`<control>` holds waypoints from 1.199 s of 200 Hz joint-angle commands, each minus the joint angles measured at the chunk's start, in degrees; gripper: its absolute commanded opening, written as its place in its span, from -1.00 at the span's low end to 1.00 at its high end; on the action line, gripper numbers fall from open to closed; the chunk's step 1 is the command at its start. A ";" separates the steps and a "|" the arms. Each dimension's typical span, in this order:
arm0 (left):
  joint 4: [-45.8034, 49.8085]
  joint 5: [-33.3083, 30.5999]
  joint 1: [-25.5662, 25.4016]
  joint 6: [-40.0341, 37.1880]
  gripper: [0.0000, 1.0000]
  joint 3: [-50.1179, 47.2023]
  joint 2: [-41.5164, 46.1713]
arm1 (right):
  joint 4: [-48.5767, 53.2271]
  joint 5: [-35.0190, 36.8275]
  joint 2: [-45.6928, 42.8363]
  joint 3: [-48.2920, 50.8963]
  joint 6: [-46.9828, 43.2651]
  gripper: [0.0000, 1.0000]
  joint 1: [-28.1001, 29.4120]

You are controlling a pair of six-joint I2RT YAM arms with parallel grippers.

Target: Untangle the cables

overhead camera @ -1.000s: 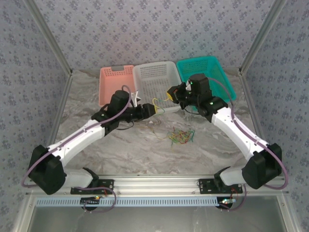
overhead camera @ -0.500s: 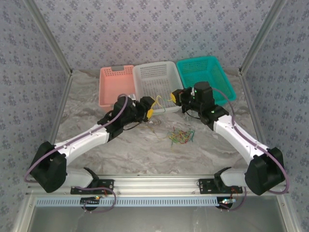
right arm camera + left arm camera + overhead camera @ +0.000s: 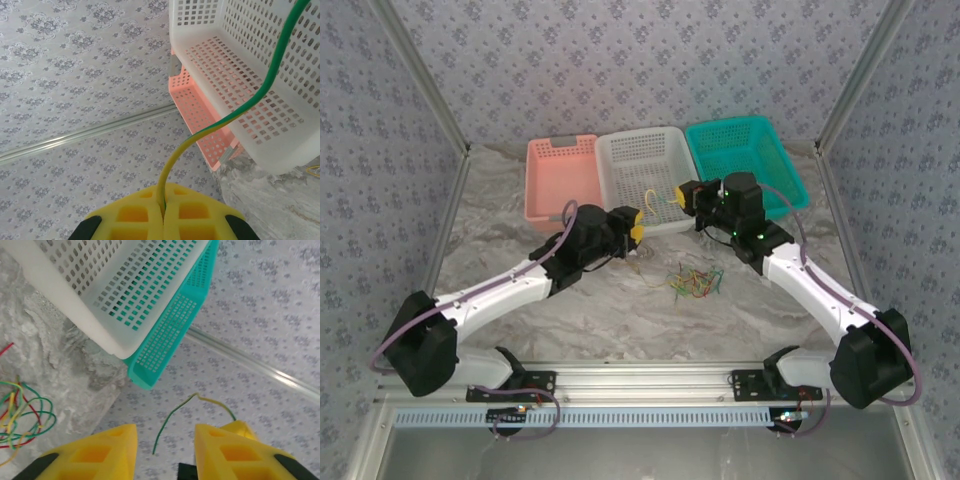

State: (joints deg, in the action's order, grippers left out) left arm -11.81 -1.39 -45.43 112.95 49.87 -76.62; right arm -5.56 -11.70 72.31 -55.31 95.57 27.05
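Nearest, on the worktop [image 3: 570,310], lies the loose bunch of cables [image 3: 695,282]. Just beyond it the left hand [image 3: 165,432] has its yellow fingers [image 3: 112,450] narrowly parted, the free end of a thin yellow-green wire [image 3: 240,107] hanging in the gap. The right hand [image 3: 162,212] pinches that wire's other end tight, by the white basket [image 3: 645,175]. A pink basket [image 3: 560,175] and a teal basket [image 3: 745,155] flank the white one.

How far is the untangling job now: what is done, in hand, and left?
Done: one yellow-green wire hangs free of the bunch of wires. In hand: the right fingers are shut on it near the white basket; the left fingers are open. Left: that bunch lies tangled on the table.
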 commanded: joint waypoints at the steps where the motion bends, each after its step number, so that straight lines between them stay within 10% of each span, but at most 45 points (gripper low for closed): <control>1: -2.39 -3.22 -0.36 3.11 -0.43 1.55 -1.31 | -1.15 1.01 -0.46 0.57 1.11 -1.00 0.55; 28: -7.03 -5.31 -0.28 3.80 -1.00 0.72 -2.05 | -0.29 1.21 -1.59 1.96 0.46 -1.00 0.46; 134: 14.87 4.99 19.35 -6.22 -1.00 3.68 9.01 | 34.04 0.63 -11.78 -0.85 -31.65 -1.00 -2.57; 230: 26.99 6.29 18.96 -9.22 -1.00 6.41 11.72 | 31.64 7.07 -7.49 -6.85 -40.10 -1.00 -1.43; 240: 29.46 7.15 18.89 -10.93 -0.77 7.18 12.31 | 31.84 6.54 -5.84 -9.02 -43.37 -1.00 -1.67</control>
State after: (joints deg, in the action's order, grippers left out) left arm 10.68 9.37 -28.10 105.80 54.19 -66.85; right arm 23.00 -10.09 63.81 -58.81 61.69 26.00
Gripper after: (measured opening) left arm 0.044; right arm 0.063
